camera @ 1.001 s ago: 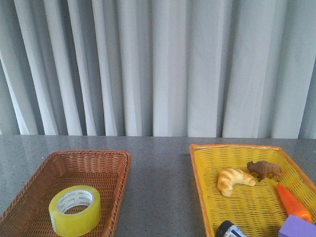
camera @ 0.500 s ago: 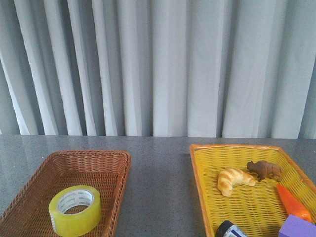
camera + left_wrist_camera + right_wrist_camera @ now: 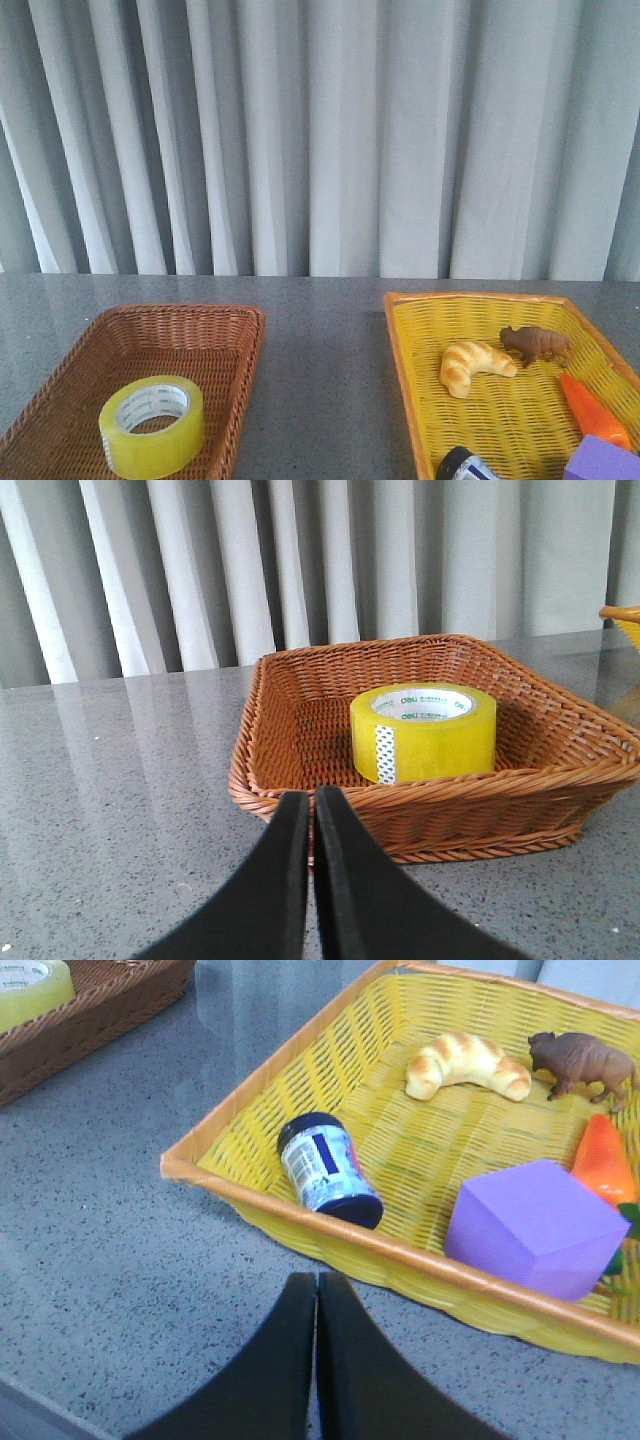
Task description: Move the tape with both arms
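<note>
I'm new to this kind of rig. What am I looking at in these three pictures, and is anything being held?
This is a two-armed robot at a grey table. The front view looks forward over the table; neither arm shows in it. The other two pictures come from cameras on the wrists. The left tool is shut and empty, facing a brown wicker basket that holds the tape. The right tool is also shut and empty, just outside a yellow basket. That basket holds a toy croissant, a toy bison, a toy carrot, a purple block and a small dark jar on its side. Nothing is held.
</note>
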`<state>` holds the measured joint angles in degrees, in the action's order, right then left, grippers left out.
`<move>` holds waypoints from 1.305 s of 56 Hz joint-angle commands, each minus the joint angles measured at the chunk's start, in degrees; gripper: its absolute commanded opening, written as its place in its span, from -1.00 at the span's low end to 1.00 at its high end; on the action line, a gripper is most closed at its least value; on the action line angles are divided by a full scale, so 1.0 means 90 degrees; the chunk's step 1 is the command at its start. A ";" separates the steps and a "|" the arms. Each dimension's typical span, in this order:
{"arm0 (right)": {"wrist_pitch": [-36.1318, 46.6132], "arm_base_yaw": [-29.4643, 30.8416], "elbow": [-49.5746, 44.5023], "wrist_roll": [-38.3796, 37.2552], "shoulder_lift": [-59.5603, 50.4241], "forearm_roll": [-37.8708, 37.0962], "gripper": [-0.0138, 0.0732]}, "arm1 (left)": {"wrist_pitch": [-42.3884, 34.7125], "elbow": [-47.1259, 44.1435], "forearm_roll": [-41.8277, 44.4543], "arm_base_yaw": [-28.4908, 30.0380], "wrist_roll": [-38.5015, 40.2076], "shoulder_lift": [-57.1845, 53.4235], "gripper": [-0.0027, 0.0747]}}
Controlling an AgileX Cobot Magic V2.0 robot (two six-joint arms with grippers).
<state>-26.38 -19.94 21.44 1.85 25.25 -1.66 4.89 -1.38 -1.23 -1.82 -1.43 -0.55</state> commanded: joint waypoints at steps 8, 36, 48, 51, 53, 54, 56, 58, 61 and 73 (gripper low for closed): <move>0.2652 0.0272 -0.1322 0.0003 -0.0602 0.0278 -0.69 | -0.0417 0.0057 -0.0066 0.0002 0.0051 -0.0110 -0.94; 0.4096 0.2218 -0.2579 0.0118 -0.2331 0.0861 -0.69 | -0.0417 0.0057 -0.0066 0.0002 0.0051 -0.0110 -0.94; 0.3793 0.2723 -0.2579 0.0049 -0.2929 0.0904 -0.69 | -0.0417 0.0057 -0.0066 0.0002 0.0051 -0.0110 -0.94; 0.3579 0.2723 -0.2579 -0.0031 -0.2929 0.0904 -0.69 | -0.0417 0.0057 -0.0066 0.0002 0.0051 -0.0110 -0.94; 0.3383 0.2723 -0.2579 -0.0100 -0.2929 0.0904 -0.69 | -0.0417 0.0057 -0.0066 0.0002 0.0051 -0.0110 -0.94; 0.3319 0.2723 -0.2579 -0.0118 -0.2929 0.0904 -0.69 | -0.0417 0.0057 -0.0066 0.0002 0.0051 -0.0110 -0.94; 0.3186 0.2723 -0.2579 -0.0157 -0.2929 0.0904 -0.69 | -0.0417 0.0057 -0.0066 0.0002 0.0051 -0.0110 -0.94; 0.3082 0.2723 -0.2579 -0.0165 -0.2929 0.0904 -0.69 | -0.0417 0.0057 -0.0066 0.0002 0.0051 -0.0110 -0.94; 0.3024 0.2723 -0.2579 -0.0165 -0.2929 0.0927 -0.69 | -0.0417 0.0057 -0.0066 0.0002 0.0051 -0.0110 -0.94; 0.3298 0.2723 -0.2573 -0.0165 -0.2929 0.0928 -0.69 | -0.0417 0.0057 -0.0066 0.0002 0.0051 -0.0110 -0.94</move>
<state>-2.26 4.27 -1.51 0.50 -0.74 6.75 4.95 -1.38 -1.23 -1.82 -1.43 -0.55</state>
